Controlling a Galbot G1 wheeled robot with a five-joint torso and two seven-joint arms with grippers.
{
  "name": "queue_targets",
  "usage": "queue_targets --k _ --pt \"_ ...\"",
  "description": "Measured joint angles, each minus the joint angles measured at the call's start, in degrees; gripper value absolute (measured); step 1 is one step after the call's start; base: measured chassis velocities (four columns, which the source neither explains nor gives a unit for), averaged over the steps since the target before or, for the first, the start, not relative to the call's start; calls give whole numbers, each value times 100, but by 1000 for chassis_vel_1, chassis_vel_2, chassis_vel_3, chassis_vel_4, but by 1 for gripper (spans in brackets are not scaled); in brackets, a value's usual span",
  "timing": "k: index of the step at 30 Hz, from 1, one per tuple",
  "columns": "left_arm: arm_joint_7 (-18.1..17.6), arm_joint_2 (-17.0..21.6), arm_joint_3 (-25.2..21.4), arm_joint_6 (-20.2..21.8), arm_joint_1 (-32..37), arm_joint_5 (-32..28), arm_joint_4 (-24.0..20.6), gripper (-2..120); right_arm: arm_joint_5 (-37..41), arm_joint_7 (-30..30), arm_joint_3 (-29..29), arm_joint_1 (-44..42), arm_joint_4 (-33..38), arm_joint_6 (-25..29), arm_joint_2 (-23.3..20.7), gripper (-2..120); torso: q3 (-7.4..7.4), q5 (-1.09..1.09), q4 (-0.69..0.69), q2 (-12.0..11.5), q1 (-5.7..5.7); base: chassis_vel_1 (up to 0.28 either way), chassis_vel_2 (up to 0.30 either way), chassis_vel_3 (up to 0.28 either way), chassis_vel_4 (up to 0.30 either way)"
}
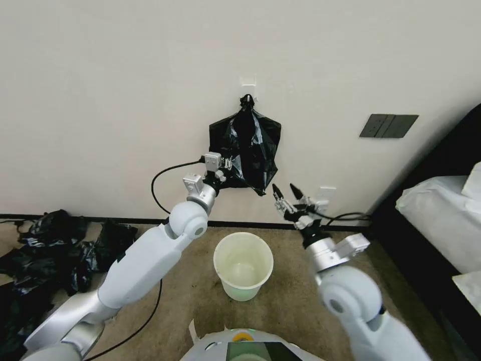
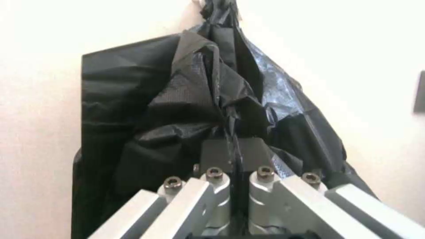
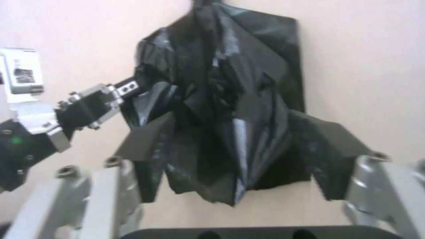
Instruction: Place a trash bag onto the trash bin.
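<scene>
Bags (image 1: pixel 55 250) lie heaped on the floor at far left, against the wall and well clear of the work. The left gripper (image 1: pixel 225 169) is raised to the wall, its jaws pinched closed on a fold of the trash bag (image 1: pixel 246 145), at the bag's lower left side. The bag hangs from a wall hook (image 1: pixel 247 95), long axis vertical, flat against the wall. Directly below it, on the carpet, stands the trash bin (image 1: pixel 243 264), mouth up and unlined. The right gripper (image 1: pixel 288 193) waits just beside the bag's lower right corner, jaws spread wide and holding nothing. The left arm is nearer; I judge pulling away from the wall has open room.
</scene>
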Motion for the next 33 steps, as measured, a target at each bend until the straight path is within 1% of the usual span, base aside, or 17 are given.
queue_targets --k 2,3,4,8,9,12,14,16,18,19,20,21,23,24,26,30,33 --pt "36 -11 -120 -32 110 -1 -26 0 365 2 14 470 -6 -427 -495 78 0 1 0 0 0 0 0 0 0" --pt "41 -12 -153 -32 140 -1 -32 0 420 2 -15 647 -61 -564 -644 83 0 0 -1 0 0 0 0 0 0" --pt "41 -12 -153 -32 140 -1 -32 0 420 2 -15 647 -61 -564 -644 83 0 0 -1 0 0 0 0 0 0" --pt "92 31 -266 -32 300 8 -92 0 587 -49 -492 1879 -532 -1087 -1344 99 1 2 1 0 0 0 0 0 0" --pt "92 31 -266 -32 300 8 -92 0 587 -49 -492 1879 -532 -1087 -1344 99 1 2 1 0 0 0 0 0 0" --pt "104 24 -292 -25 336 17 -112 0 677 -108 -1180 3011 -818 -1254 -1822 100 1 1 2 0 0 0 0 0 0" --pt "103 21 -292 -25 336 18 -114 0 691 -113 -1276 3148 -847 -1268 -1878 100 1 0 1 0 0 0 0 0 0" --pt "104 -9 -293 -12 322 20 -130 0 759 -191 -1982 4128 -1033 -1367 -2183 98 1 0 -1 0 0 0 0 0 0" --pt "103 -12 -292 -9 318 21 -130 0 776 -208 -2131 4330 -1069 -1397 -2225 98 1 0 -1 0 0 0 0 0 0" --pt "104 -18 -292 -7 313 23 -130 0 818 -236 -2534 4811 -1164 -1474 -2274 96 0 -2 -1 0 0 0 0 0 0" --pt "104 -21 -291 -6 311 23 -130 0 832 -242 -2761 5041 -1225 -1513 -2274 94 1 -1 0 0 0 0 0 0 0" --pt "104 -21 -291 -6 311 23 -130 0 832 -242 -2761 5041 -1225 -1513 -2274 94 1 -1 0 0 0 0 0 0 0" --pt "107 -38 -289 -3 302 25 -130 0 855 -250 -3360 5619 -1460 -1588 -2225 89 1 0 0 0 1 0 0 0 0" --pt "107 -38 -289 -3 302 25 -130 0 855 -250 -3360 5619 -1460 -1588 -2225 89 1 0 0 0 1 0 0 0 0" --pt "117 -43 -292 1 290 25 -133 0 932 -246 -3751 5994 -1711 -1665 -2156 84 1 0 0 0 0 0 0 0 0" --pt "129 -39 -302 6 286 22 -161 0 1070 -231 -4042 6286 -2019 -1766 -2133 78 1 1 0 0 1 0 0 0 0" --pt "137 -41 -304 8 291 21 -181 0 1076 -232 -4196 6355 -2098 -1821 -2197 78 1 1 -1 0 0 0 0 0 0"
